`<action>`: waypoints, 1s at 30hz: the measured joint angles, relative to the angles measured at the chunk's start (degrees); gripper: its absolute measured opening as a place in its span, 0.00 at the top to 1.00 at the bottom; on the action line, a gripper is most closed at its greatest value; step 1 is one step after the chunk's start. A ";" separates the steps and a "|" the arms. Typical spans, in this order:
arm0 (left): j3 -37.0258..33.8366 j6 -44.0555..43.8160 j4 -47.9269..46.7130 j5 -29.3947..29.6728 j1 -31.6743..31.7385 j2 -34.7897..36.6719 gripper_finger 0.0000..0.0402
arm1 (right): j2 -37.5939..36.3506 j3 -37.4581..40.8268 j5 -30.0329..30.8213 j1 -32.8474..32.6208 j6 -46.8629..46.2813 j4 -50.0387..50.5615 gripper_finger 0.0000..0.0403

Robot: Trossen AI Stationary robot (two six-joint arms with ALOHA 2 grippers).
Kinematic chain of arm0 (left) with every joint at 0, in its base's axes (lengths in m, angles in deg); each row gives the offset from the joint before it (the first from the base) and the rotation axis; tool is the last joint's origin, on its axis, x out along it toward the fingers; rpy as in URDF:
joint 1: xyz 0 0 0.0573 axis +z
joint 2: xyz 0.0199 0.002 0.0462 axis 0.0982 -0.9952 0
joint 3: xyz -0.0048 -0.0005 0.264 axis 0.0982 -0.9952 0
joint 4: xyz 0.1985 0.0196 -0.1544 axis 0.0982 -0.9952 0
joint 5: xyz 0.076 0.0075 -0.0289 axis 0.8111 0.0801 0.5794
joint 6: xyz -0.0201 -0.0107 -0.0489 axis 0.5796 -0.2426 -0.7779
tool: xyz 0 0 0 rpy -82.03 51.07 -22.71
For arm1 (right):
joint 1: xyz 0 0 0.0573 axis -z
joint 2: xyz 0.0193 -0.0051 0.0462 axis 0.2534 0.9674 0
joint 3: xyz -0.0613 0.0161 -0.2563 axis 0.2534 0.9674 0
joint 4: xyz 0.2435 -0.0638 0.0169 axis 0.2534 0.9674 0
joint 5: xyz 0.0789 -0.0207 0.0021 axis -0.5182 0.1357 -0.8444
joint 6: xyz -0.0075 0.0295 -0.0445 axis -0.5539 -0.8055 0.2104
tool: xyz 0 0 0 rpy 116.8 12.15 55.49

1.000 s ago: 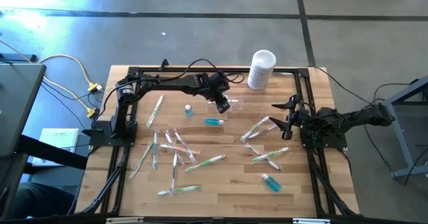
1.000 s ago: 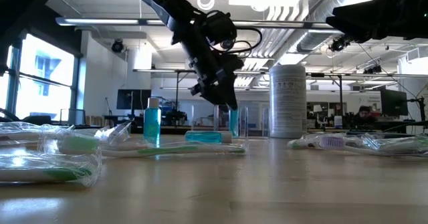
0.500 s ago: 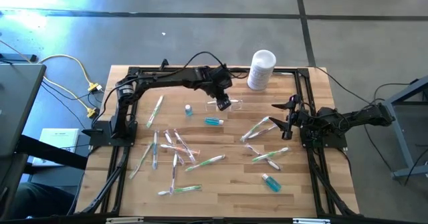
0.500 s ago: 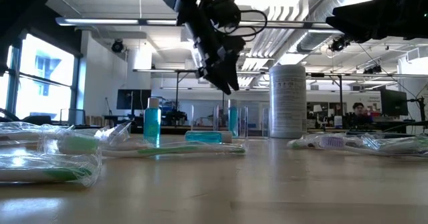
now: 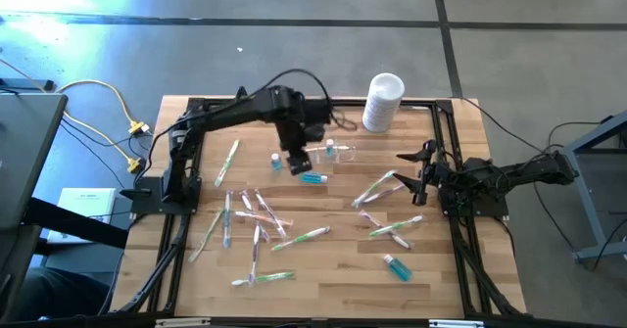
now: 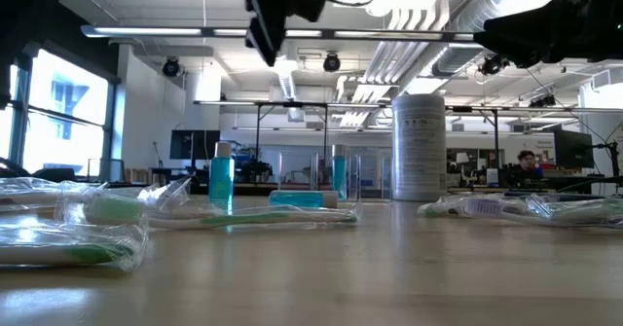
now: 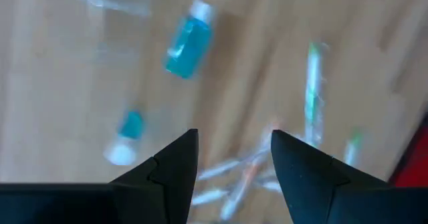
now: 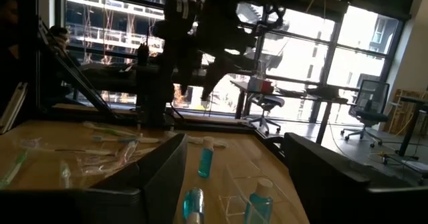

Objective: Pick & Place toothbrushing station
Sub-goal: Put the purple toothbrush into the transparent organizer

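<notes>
The clear toothbrushing station (image 5: pixel 340 153) stands on the table near the far edge. A small blue bottle (image 6: pixel 340 173) stands upright in it. It also shows in the right wrist view (image 8: pixel 249 192). My left gripper (image 5: pixel 298 161) is open and empty, high above the table, left of the station. It hangs over an upright blue bottle (image 5: pixel 276 160) and a lying blue bottle (image 5: pixel 313 178). My right gripper (image 5: pixel 415 175) is open and empty, high at the table's right side.
A white cylindrical container (image 5: pixel 382 101) stands at the far edge, right of the station. Several wrapped toothbrushes (image 5: pixel 260 222) lie over the table's left and middle, and more (image 5: pixel 390 230) lie near my right gripper. Another blue bottle (image 5: pixel 397 266) lies near the front right.
My left gripper has risen from the station and gone toward the table's left edge. The blue bottle has stayed upright in the station.
</notes>
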 joint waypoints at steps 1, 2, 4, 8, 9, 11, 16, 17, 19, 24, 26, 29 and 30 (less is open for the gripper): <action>-0.48 -0.82 -1.38 -0.45 -1.43 0.82 0.54 | -0.01 0.00 0.01 0.02 -0.26 -0.02 0.40; -0.94 -2.24 -1.09 -0.45 -2.93 1.47 0.54 | -0.02 0.00 -0.02 0.00 -0.97 0.05 0.40; -2.57 -3.63 -0.34 -0.91 -5.45 2.88 0.54 | 0.00 0.00 0.00 0.01 -1.89 0.40 0.40; -5.82 -3.64 -0.33 1.01 -10.62 3.09 0.54 | 0.00 0.00 -0.02 0.01 -2.88 0.73 0.40; -6.80 -3.65 -0.56 1.66 -11.88 3.21 0.54 | -0.01 -0.02 -0.02 0.02 -2.93 0.71 0.40; -9.12 -3.65 -0.77 1.93 -14.02 3.67 0.54 | 0.00 -0.02 -0.02 0.00 -2.98 0.94 0.40; -15.68 -0.06 -0.61 2.58 -18.69 3.79 0.54 | 0.00 -0.02 -0.02 0.00 -2.97 1.09 0.40; -17.33 1.08 -0.58 3.16 -19.45 3.79 0.54 | 0.00 -0.02 -0.02 0.00 -2.97 1.11 0.40; -20.58 3.41 -0.56 5.49 -20.72 3.79 0.54 | 0.00 -0.02 -0.02 0.01 -2.97 1.11 0.40; -28.90 5.30 3.52 12.01 -21.32 3.79 0.54 | 0.00 -0.02 -0.02 0.02 -2.97 1.16 0.40; -31.47 5.85 5.21 14.05 -21.24 3.79 0.54 | 0.00 -0.02 -0.02 0.02 -2.97 1.18 0.40; -34.70 9.15 9.42 17.24 -20.91 3.79 0.54 | -0.01 -0.02 -0.02 0.02 -2.97 1.16 0.40; -35.62 10.13 11.26 17.33 -20.91 3.79 0.54 | -0.02 -0.02 -0.02 0.02 -2.97 1.17 0.40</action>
